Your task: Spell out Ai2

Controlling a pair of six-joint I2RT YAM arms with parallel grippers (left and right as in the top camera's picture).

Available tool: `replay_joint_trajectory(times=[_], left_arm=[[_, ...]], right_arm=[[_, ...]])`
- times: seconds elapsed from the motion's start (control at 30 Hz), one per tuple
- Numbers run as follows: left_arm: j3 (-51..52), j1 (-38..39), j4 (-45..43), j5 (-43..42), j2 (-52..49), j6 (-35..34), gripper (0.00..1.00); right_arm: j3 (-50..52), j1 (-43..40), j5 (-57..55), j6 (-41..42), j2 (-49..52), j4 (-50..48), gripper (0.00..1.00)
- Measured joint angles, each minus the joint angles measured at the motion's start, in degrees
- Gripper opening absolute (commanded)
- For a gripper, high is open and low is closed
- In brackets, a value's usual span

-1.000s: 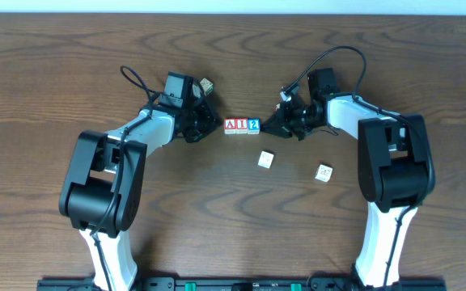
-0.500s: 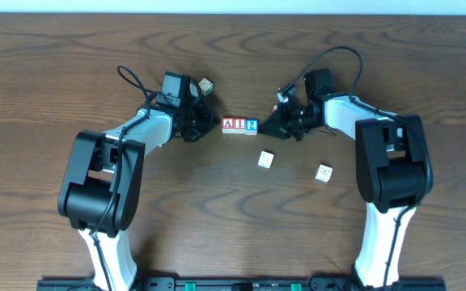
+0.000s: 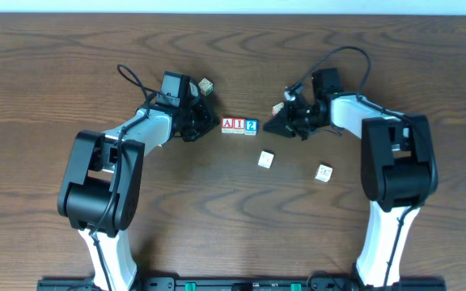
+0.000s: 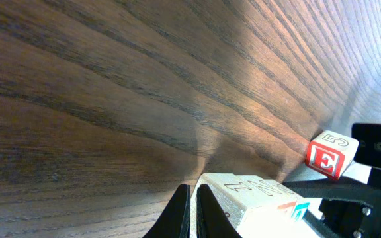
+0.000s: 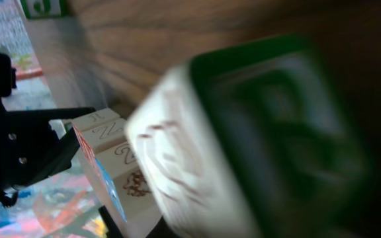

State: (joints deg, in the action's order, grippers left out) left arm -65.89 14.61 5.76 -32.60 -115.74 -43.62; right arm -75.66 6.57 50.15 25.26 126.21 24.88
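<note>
A dark wooden table seen from above, with two white-and-black robot arms reaching in from the near edge. Between their grippers sits a short row of three touching cubes. The red A cube is nearest the left gripper, the red I cube is in the middle, and the blue 2 cube is nearest the right gripper.

The left gripper's tips point at the A end of the row and sit just beside it. In the left wrist view its two dark fingers are nearly together, with only a thin slit between them and nothing held. The row lies just to the right of them (seen end on, with pale sides). Beyond the row is a cube with a red E.

The right gripper's tips point at the 2 end of the row, near it but apart. Its wrist view is largely filled by a blurred green-faced cube very close to the lens. I cannot tell whether these jaws are apart or together.

Two pale cubes lie on the near side of the right gripper, one close to the row and one further out. Another cube sits on the far side of the left gripper.
</note>
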Motion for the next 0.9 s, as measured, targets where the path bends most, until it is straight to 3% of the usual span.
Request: replay_joint_trajectory(times=[0.33, 0.47, 0.63, 0.73, 0.77, 0.8, 0.83, 0.87, 0.9], left_arm=[[0.0, -1.22, 1.99, -1.25, 0.24, 0.92, 0.06], [0.28, -3.32, 7.08, -0.5, 5.86, 3.72, 0.06], [0.39, -2.25, 18.27, 5.81, 24.48, 8.7, 0.06], [0.39, -0.28, 23.85, 10.03, 36.33, 11.19, 0.06], [0.39, 0.42, 25.4, 11.08, 40.44, 12.04, 0.06], [0.37, 1.33, 26.77, 12.33, 44.72, 12.59, 0.06], [0.35, 2.03, 27.69, 13.25, 48.06, 12.92, 0.14], [0.35, 2.69, 28.63, 14.01, 51.06, 13.42, 0.3], [0.35, 3.5, 29.16, 15.04, 54.6, 14.1, 0.6]], right_arm=[[0.2, -2.29, -0.87, -4.59, -5.03, 10.56, 0.02], [0.24, -5.05, -5.18, -9.27, -18.25, 18.75, 0.01], [0.07, -8.37, -12.76, -15.58, -37.75, 30.23, 0.05], [0.09, -8.35, -18.23, -18.86, -48.96, 37.59, 0.25], [0.07, -8.37, -19.47, -19.45, -52.15, 38.8, 0.41], [0.09, -8.37, -21.14, -20.35, -56.26, 40.09, 0.7], [0.09, -8.37, -22.18, -20.7, -60.17, 40.7, 0.94], [0.07, -8.37, -22.82, -20.87, -63.1, 40.94, 0.99], [0.07, -8.37, -23.56, -21.24, -66.49, 41.07, 0.99]])
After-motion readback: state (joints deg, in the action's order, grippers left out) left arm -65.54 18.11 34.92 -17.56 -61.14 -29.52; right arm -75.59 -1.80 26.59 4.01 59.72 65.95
